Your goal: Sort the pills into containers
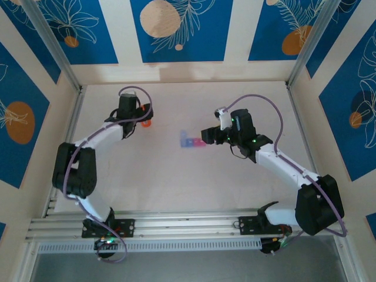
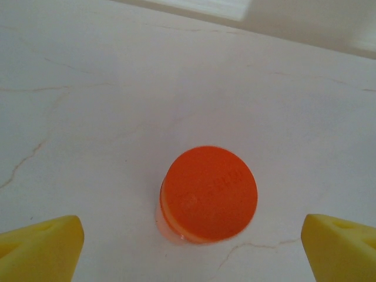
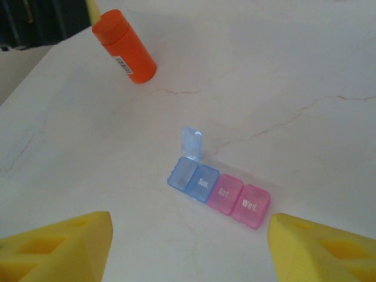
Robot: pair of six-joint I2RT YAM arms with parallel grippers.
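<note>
Both pairs spread: pill-box strip (image 3: 219, 189) lies ahead between right jaws, untouched; orange bottle (image 2: 208, 195) between left jaws.

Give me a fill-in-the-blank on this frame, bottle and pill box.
The pill bottle below the open left gripper has an ____ cap.
The pill box has one lid flipped open, on a ____ section.
Its end pink section reads ____.
Missing: orange; blue; Wed.

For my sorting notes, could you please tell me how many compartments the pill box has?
4, along the pill box in the right wrist view, left to right: open blue compartment, blue Sun., pink Sat., pink Wed..
</note>
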